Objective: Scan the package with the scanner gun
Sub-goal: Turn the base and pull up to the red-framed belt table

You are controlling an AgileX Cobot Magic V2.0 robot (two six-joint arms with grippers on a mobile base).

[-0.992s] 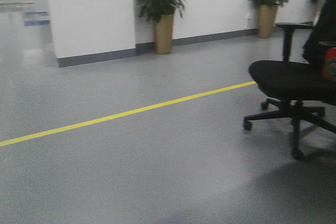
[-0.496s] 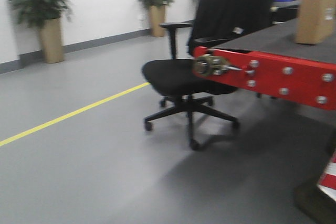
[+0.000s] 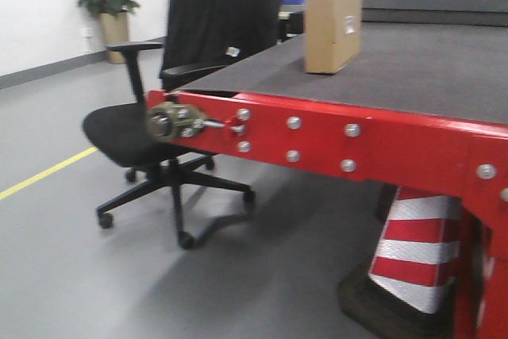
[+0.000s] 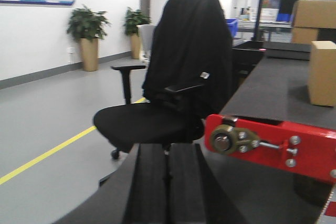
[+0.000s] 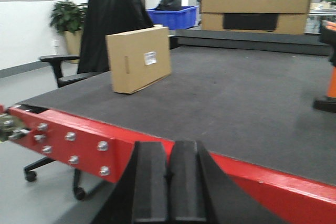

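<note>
Front view: one package (image 3: 332, 28) upright on the bench (image 3: 413, 77), one chair (image 3: 159, 129), one cone (image 3: 413, 252). Left wrist: left pincer (image 4: 168, 182) pressed together. Right wrist: right pincer (image 5: 169, 187) together — one scanner (image 5: 332, 80) at the bench's right edge, well apart from the package.

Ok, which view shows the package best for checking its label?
The right wrist view: the package stands whole and fairly sharp, its white label facing the camera. The front view shows it whole but blurrier, the label only a faint patch. The left wrist view crops it at the frame edge, with no label visible.
</note>
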